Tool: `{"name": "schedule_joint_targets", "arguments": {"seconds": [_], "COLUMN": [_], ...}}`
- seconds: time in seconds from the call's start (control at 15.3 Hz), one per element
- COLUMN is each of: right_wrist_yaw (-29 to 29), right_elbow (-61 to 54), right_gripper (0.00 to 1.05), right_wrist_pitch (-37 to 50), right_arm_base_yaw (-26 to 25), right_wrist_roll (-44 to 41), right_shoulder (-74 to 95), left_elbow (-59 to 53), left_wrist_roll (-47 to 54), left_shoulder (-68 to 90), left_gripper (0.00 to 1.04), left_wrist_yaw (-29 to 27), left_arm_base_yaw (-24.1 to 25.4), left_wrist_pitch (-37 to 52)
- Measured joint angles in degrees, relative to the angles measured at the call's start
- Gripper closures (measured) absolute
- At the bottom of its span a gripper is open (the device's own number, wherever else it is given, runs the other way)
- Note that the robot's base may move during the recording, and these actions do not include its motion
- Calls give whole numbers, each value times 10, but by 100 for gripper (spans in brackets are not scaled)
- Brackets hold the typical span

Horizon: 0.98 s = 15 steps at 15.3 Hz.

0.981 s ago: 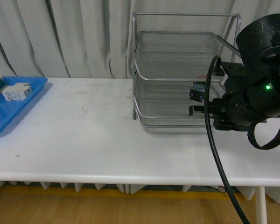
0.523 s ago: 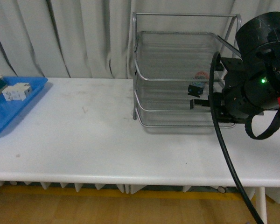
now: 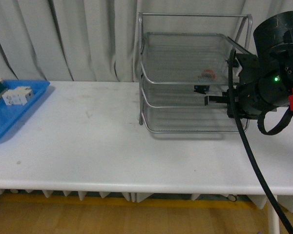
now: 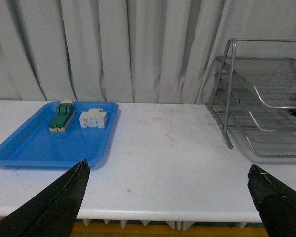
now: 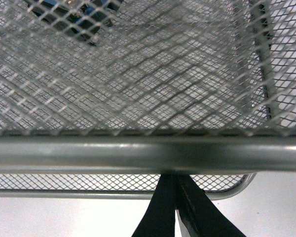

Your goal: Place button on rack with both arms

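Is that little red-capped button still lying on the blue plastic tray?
No, the red-capped button is at the silver wire rack; the blue plastic tray holds two other parts.

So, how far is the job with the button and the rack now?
Done, it seems: the button lies inside the rack; which tier, I cannot tell. In hand: nothing. The right gripper is shut and empty at a rack rail, the left gripper open, far off. Left: only to draw the right arm back.

left gripper [image 4: 170,197] hangs wide open over the table [image 4: 177,163], blue tray [image 4: 34,148] one side, rack [image 4: 266,103] the other.
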Motion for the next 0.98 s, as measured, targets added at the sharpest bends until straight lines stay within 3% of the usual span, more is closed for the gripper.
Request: {"name": "schedule_joint_targets", "arguments": {"seconds": [0.39, 0.59, 0.79, 0.85, 0.92, 0.98], "right_wrist_yaw": [-42, -118, -196, -213, -219, -205], "right_elbow": [-85, -236, -396, -450, -487, -559], "right_gripper": [103, 103, 103, 103, 103, 103], "right_wrist_pitch": [28, 132, 196, 204, 255, 421], "right_arm_base_yaw": [-7, -33, -138, -203, -247, -275], "right_wrist_roll": [55, 101, 152, 154, 138, 59], "right_shoulder": [-73, -202, -370, -432, -459, -480], "left_elbow": [0, 0, 0, 0, 0, 0], "left_wrist_roll": [0, 0, 0, 0, 0, 0], "left_shoulder": [0, 0, 0, 0, 0, 0], "left_gripper": [7, 7, 7, 7, 7, 7], "left_wrist_yaw": [0, 0, 0, 0, 0, 0], "left_arm_base_yaw": [0, 0, 0, 0, 0, 0], "left_wrist_pitch": [0, 0, 0, 0, 0, 0]}}
